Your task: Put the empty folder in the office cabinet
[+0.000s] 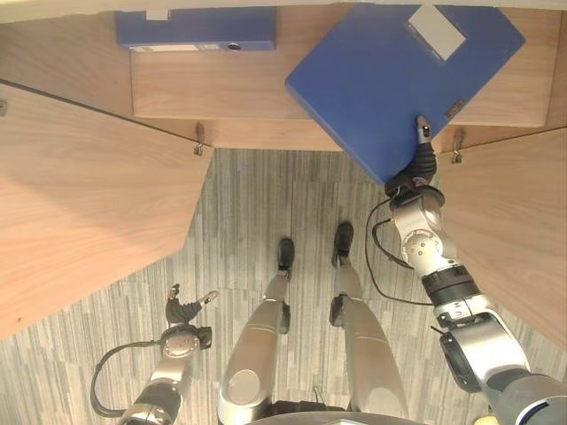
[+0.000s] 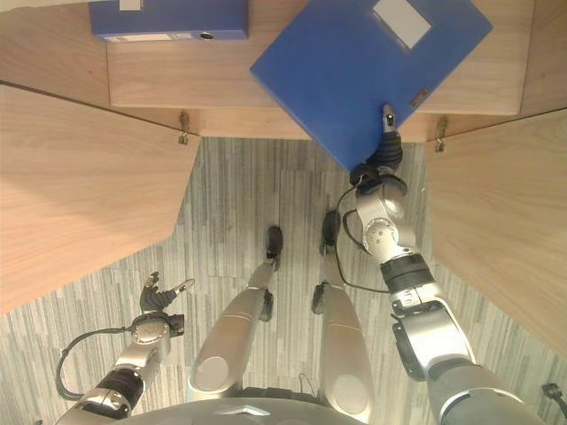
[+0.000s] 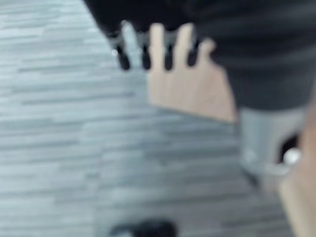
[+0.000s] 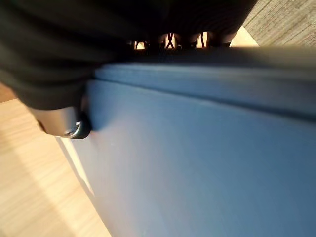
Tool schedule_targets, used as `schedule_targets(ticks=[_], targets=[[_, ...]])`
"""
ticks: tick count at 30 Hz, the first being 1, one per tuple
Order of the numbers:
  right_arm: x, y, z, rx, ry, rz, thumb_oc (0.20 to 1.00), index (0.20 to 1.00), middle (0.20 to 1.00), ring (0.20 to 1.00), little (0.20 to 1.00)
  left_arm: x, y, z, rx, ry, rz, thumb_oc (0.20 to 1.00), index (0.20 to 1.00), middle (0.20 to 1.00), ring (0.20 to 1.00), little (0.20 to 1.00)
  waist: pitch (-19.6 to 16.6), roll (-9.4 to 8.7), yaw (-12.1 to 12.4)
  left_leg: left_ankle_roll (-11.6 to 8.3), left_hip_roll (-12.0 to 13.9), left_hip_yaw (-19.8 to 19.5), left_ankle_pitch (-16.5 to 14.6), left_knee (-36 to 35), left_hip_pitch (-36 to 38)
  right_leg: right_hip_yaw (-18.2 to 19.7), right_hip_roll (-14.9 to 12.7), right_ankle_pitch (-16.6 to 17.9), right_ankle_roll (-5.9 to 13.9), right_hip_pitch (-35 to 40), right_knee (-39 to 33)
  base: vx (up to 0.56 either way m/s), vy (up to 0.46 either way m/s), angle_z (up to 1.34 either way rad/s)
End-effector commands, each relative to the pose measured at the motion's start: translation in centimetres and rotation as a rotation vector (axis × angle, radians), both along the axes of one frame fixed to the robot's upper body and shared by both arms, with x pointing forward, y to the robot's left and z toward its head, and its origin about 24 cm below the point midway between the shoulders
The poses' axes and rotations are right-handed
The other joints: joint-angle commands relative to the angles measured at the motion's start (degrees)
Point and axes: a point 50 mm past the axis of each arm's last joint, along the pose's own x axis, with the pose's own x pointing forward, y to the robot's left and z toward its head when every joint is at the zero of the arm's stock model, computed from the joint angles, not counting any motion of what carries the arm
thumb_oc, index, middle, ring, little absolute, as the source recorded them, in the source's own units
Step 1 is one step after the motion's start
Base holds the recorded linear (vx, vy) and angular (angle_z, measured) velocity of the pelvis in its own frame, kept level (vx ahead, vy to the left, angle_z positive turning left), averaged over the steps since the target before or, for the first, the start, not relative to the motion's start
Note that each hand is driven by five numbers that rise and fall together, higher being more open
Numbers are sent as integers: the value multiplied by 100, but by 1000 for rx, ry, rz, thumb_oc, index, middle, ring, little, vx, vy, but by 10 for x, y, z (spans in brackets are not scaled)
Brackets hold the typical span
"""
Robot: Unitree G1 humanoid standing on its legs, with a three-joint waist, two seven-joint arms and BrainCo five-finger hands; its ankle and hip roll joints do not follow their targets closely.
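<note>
**Folder held at the cabinet mouth, not yet shelved**

Nearest the head camera, the right hand [image 1: 423, 161] grasps the blue folder [image 1: 390, 80] at its near corner: a finger lies on the top cover, and the right wrist view shows fingers along one edge and the thumb pressed against the blue face. The folder is tilted and turned corner-on, held up over the front edge of the cabinet shelf [image 1: 266, 88], partly above the shelf board and partly out over the striped floor [image 1: 257, 204]. A second blue folder [image 1: 195, 28] already lies at the back left of the shelf, well apart from the held one. Both cabinet doors stand open, the left door [image 1: 89, 195] and the right door [image 1: 514, 221] flanking the opening.

The step in hand looks like the insertion itself. The next move probably calls for squaring the folder to the shelf, carrying it deeper in, and setting it down clear of the door hinges before letting go.

Low by the floor, the left hand [image 1: 184, 308] hangs idle with fingers loosely spread and nothing in them. The held folder's far corner is cut off at the top, and whether its underside touches the shelf cannot be told.
</note>
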Motion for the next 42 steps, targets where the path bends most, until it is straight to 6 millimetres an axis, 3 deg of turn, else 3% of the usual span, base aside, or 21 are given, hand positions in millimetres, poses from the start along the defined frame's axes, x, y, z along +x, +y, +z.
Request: schedule_targets(ticks=[1,2,4,10,11,12,18,28,34,42], targets=[[3,-9,42,108,-173,-71,200,200,200,200,200,-20,13,-9,95,70,-25,1000,1000,1000,1000,1000,-369,242,28,-503,175,-212,103,-413,-302,-28,-240,-729,693,446,-10,33,-6,2],[8,-22,63,155,-216,-143,200,200,200,200,200,-22,15,-10,111,81,-26,1000,1000,1000,1000,1000,-386,274,72,-513,164,-220,94,-413,-320,-34,-251,-733,695,430,-7,0,0,0],[10,-30,74,178,-232,-191,200,200,200,200,200,-21,15,-9,122,79,-34,1000,1000,1000,1000,1000,-384,291,97,-518,161,-226,88,-413,-340,-41,-253,-740,699,414,-8,6,-2,2],[20,-79,127,246,-229,-446,200,200,200,200,200,-12,16,-1,186,40,-81,1000,1000,1000,1000,1000,-428,368,264,-535,124,-289,117,-413,-480,-109,-262,-748,715,304,-6,3,-7,12],[21,-95,137,242,-200,-509,200,200,200,200,200,-11,17,0,201,30,-94,1000,1000,1000,1000,1000,-459,385,328,-547,115,-313,85,-413,-503,-124,-258,-791,721,294,-2,0,0,0],[21,-96,139,242,-203,-509,200,200,200,200,200,-10,17,1,201,27,-94,1000,1000,1000,1000,1000,-455,391,330,-547,115,-314,89,-413,-516,-125,-258,-787,721,281,-1,0,0,0],[15,-149,152,357,-94,-667,200,200,200,200,200,-4,18,7,237,-7,-131,1000,1000,1000,1000,1000,-543,507,546,-585,57,-376,166,-413,-748,-211,-286,-763,769,92,-2,0,-4,16],[8,-168,146,516,10,-812,200,200,200,200,200,-3,13,6,279,-7,-145,1000,1000,1000,1000,1000,-703,627,745,-618,10,-492,147,-413,-1016,-301,-323,-836,785,-133,7,5,-9,6],[7,-170,150,468,30,-827,200,200,200,200,200,-2,10,8,273,-29,-150,1000,1000,1000,1000,1000,-780,742,859,-628,-20,-526,168,-413,-1131,-333,-357,-840,794,-258,11,0,5,3],[-4,-185,173,352,-37,-848,200,200,200,200,200,-5,11,8,274,-28,-169,1000,1000,1000,1000,1000,-983,773,996,-663,-50,-567,197,-413,-1291,-391,-390,-853,821,-398,15,4,1,4]])
